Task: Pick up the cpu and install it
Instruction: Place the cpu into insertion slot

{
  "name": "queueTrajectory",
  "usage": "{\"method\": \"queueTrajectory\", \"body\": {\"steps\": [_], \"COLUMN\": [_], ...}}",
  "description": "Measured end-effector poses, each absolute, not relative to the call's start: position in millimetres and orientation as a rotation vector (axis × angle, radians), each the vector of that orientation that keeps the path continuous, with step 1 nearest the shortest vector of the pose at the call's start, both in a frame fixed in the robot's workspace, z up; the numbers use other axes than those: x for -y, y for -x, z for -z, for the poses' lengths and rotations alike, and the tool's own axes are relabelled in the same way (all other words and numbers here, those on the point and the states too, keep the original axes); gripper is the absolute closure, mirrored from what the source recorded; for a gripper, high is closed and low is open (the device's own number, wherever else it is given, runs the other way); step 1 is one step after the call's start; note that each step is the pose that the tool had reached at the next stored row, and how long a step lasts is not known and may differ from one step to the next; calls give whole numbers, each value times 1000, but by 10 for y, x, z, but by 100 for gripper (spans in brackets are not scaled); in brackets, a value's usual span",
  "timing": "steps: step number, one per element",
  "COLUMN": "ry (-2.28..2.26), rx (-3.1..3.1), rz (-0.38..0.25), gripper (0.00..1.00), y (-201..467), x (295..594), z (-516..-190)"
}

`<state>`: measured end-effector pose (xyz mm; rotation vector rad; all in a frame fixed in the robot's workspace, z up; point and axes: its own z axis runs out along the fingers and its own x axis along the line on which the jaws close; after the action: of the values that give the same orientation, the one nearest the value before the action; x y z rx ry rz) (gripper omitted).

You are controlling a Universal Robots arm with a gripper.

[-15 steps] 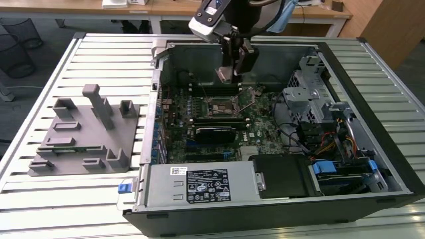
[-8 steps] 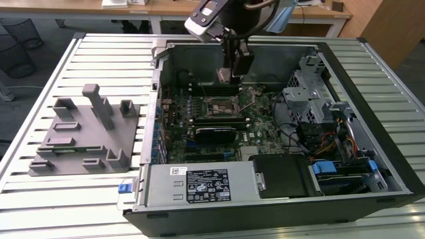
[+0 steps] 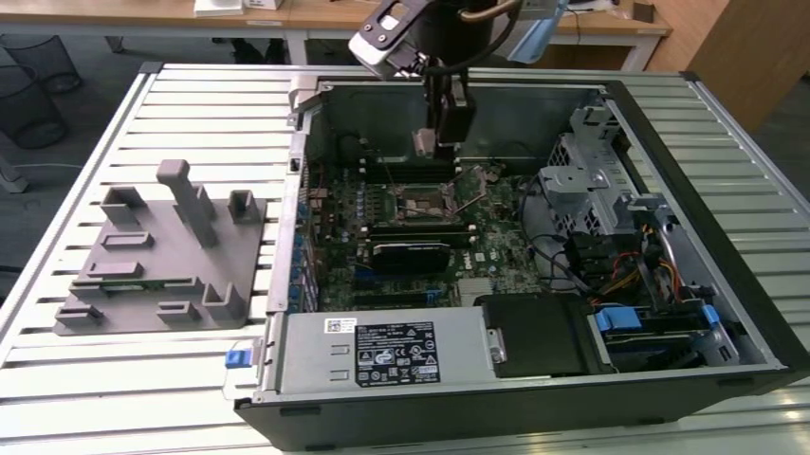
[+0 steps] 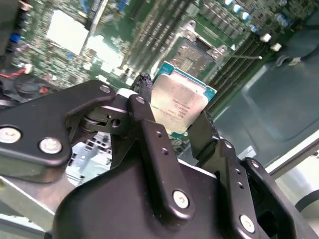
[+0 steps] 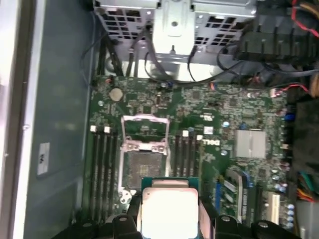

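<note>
One gripper [image 4: 173,101] clamps cpu [image 5: 169,211] by edges, over open socket [image 5: 143,162] on motherboard [image 5: 209,107].

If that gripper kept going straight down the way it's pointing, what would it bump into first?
Most likely the green motherboard, at or just beside the open socket. The cpu held in the gripper would touch first. Depth is hard to judge.

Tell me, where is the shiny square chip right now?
In both wrist views, the small silvery-topped square chip sits gripped in the robot's black hand, over the green motherboard, close to the empty metal-framed socket.
</note>
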<state>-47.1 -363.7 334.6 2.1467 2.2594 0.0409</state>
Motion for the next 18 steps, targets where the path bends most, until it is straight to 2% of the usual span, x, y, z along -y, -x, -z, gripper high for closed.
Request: {"method": "queueTrajectory", "body": {"steps": [4,18], "ry": [-2147,-2111], "rx": [-2259,-2296], "rz": [-41,-45], "gripper": [46,46], "y": [471,470], "x": [3504,3498], "z": [-3275,-3020]}}
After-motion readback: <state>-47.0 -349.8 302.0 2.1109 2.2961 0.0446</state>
